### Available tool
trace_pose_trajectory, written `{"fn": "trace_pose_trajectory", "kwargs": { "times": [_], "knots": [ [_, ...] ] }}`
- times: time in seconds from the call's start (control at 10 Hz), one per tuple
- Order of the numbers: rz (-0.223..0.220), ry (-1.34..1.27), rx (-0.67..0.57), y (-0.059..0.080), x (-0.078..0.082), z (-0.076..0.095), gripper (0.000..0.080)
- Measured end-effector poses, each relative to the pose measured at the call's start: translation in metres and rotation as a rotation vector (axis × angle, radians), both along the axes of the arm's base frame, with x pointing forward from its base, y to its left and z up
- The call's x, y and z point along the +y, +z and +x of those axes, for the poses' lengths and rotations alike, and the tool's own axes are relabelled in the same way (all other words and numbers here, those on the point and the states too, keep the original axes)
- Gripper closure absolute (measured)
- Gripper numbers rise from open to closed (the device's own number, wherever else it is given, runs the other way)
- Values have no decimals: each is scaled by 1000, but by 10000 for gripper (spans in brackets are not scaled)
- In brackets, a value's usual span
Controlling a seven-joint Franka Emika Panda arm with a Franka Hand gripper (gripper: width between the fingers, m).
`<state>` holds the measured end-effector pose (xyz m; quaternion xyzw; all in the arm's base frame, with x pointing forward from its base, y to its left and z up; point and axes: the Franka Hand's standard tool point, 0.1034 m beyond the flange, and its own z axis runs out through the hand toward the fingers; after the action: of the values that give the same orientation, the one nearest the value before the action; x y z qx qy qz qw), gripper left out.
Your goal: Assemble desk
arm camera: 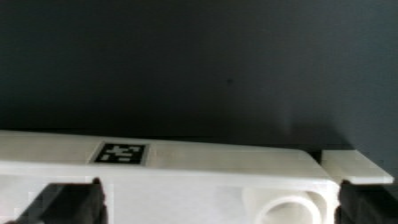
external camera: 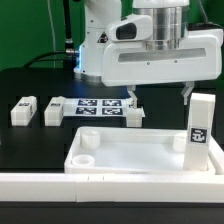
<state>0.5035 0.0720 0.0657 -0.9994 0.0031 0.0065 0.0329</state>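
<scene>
While the hand (external camera: 158, 96) hangs spread and empty above the counter (external camera: 30, 150), we note the desk slab (external camera: 130, 152) lies below it toward the camera — one leg (external camera: 200, 125) upright at its corner, a loose leg (external camera: 52, 110) lying flat toward the exterior view's left.

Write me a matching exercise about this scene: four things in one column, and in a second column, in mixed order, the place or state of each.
Things
1. tool
2. desk slab
3. upright leg
4. two loose legs

Places or states
A. lying on the black table, at the exterior view's left
B. open and empty, above the table
C. standing at the slab's end, on the exterior view's right
D. lying flat just behind the white rail

Pairs: 1-B, 2-D, 3-C, 4-A
</scene>
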Motion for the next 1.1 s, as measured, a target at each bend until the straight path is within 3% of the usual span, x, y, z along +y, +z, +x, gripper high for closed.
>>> {"fn": "trace_pose_trajectory", "kwargs": {
  "times": [0.1,0.3,0.4,0.5,0.8,1.0,1.1],
  "knots": [
    [-1,-42,183,-9,-5,-22,150],
    [4,-49,367,-16,-25,-36,150],
    [18,-71,516,-16,-28,-51,150],
    [21,-71,567,-18,-30,-45,150],
    [35,-67,750,-23,-32,-52,150],
    [65,-83,973,-34,-36,-75,150],
    [59,-81,973,-45,-37,-65,150]
  ]
}}
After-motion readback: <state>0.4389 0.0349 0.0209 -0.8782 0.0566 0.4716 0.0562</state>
